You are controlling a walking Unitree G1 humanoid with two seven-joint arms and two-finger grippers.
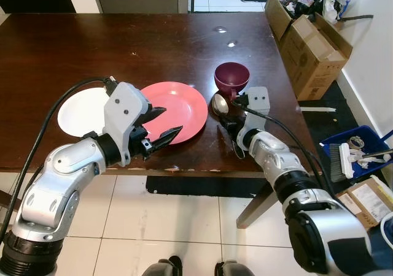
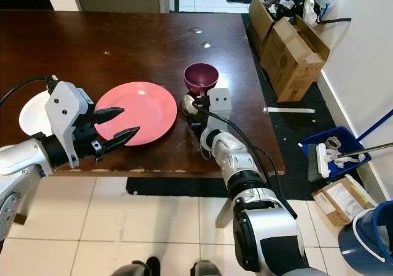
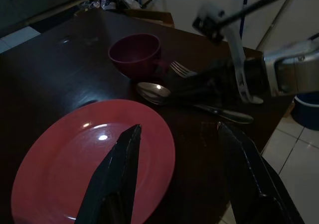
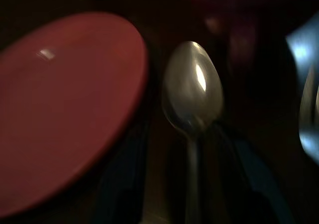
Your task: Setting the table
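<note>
Counter [image 1: 92,37]: dark wood, glossy; robot stands at its near edge.
Red plate [image 1: 176,110]: flat on counter, centre-front, just right of white plate.
White plate [image 1: 83,111]: near front-left edge, partly behind L arm.
Cup [image 1: 231,78]: maroon, upright, behind spoon, near red plate's far-right side.
Spoon [image 1: 221,106]: silver, bowl up, lying on counter just right of red plate; handle runs toward front edge under R gripper.
Fork [image 3: 180,68]: tines seen in L wrist view, beside cup, next to spoon.
Left gripper [image 1: 161,124]: hovers over near rim of red plate, fingers [image 3: 117,176] spread apart, nothing between them; one finger over plate, other off its edge over bare counter.
Right gripper [image 1: 232,132]: low at counter, over spoon handle; R wrist view looks along handle to spoon bowl, dark fingers either side. Whether they pinch handle or sit slack: can't tell, too dark & blurred.
Boxes [image 1: 310,34]: cardboard, on floor right of counter, one stuffed w/ bags.
Blue bin [image 1: 353,156]: on floor far right, holds a brush & small items.
Floor [image 1: 184,227]: pale tiles; dark mat under counter's right side.
</note>
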